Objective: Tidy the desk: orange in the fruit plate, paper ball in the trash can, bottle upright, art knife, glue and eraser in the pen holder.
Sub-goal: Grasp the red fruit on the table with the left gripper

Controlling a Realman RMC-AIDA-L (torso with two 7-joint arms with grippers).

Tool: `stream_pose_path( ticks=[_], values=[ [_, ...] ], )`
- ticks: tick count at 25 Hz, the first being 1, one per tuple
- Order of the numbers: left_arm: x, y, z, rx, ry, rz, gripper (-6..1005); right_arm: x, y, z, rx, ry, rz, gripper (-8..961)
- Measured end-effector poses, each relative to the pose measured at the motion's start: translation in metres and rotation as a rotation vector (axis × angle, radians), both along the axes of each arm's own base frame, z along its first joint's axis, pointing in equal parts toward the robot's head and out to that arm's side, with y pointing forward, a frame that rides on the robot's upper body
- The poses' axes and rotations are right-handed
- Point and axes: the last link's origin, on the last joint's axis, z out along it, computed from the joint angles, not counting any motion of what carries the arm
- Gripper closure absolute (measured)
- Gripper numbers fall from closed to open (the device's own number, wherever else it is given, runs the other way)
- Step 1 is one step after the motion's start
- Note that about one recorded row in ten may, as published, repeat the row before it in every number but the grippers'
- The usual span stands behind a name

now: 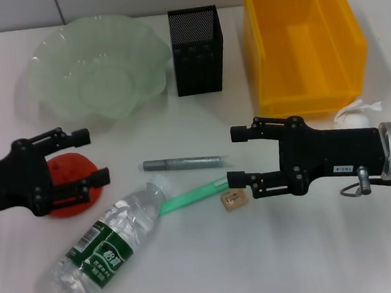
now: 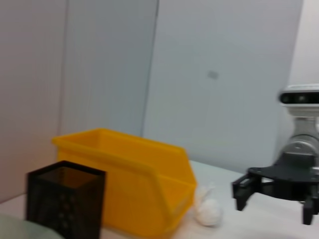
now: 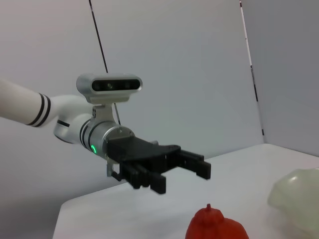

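Observation:
The red-orange orange [image 1: 66,170] rests on the desk at the left. My left gripper [image 1: 87,157] stands open over it, one finger across it and the other past its back edge, and it also shows raised above the orange [image 3: 214,226] as the left gripper [image 3: 174,172]. My right gripper [image 1: 237,155] is open at mid-right, just above the small tan eraser [image 1: 233,199]. A slim green art knife [image 1: 193,195] and a grey glue stick [image 1: 183,163] lie between the arms. The bottle [image 1: 101,247] lies on its side at the front. At the back are the fruit plate [image 1: 99,66], pen holder [image 1: 197,50] and yellow trash can [image 1: 303,41]. The paper ball [image 1: 353,113] sits by the can.
The trash can [image 2: 134,184], pen holder [image 2: 65,199] and paper ball [image 2: 209,211] show in the left wrist view, with the right gripper [image 2: 274,191] beyond them. A pale wall backs the white desk. The plate's rim [image 3: 299,199] lies past the orange.

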Motion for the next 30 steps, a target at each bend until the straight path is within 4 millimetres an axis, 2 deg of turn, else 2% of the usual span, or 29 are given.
stream_pose_path(
  ticks=[2, 3, 6, 8, 12, 15, 20, 30],
  values=[
    [0.000, 0.000, 0.000, 0.000, 0.000, 0.000, 260, 0.001, 0.000, 0.000, 0.002, -0.002, -0.007, 142],
    [-0.004, 0.003, 0.009, 0.030, 0.012, 0.026, 262, 0.001, 0.000, 0.000, 0.002, -0.002, -0.007, 142],
    [-0.008, 0.006, 0.016, 0.054, 0.025, 0.053, 269, 0.001, 0.000, 0.000, 0.003, -0.002, -0.008, 142],
    [-0.020, 0.008, 0.027, 0.073, 0.063, 0.113, 274, 0.001, 0.000, 0.000, 0.002, -0.001, -0.007, 142],
    [-0.028, 0.008, 0.029, 0.080, 0.096, 0.153, 283, -0.001, 0.002, 0.000, 0.003, -0.006, 0.003, 141],
    [-0.040, 0.008, 0.027, 0.054, 0.165, 0.209, 291, -0.001, 0.003, 0.001, 0.006, -0.010, 0.008, 141],
    [-0.047, 0.012, 0.019, 0.053, 0.226, 0.247, 302, -0.003, 0.005, 0.001, 0.008, -0.012, 0.018, 141],
    [-0.050, 0.018, 0.009, 0.060, 0.274, 0.266, 326, -0.004, 0.006, 0.002, 0.009, -0.020, 0.024, 141]
  ],
)
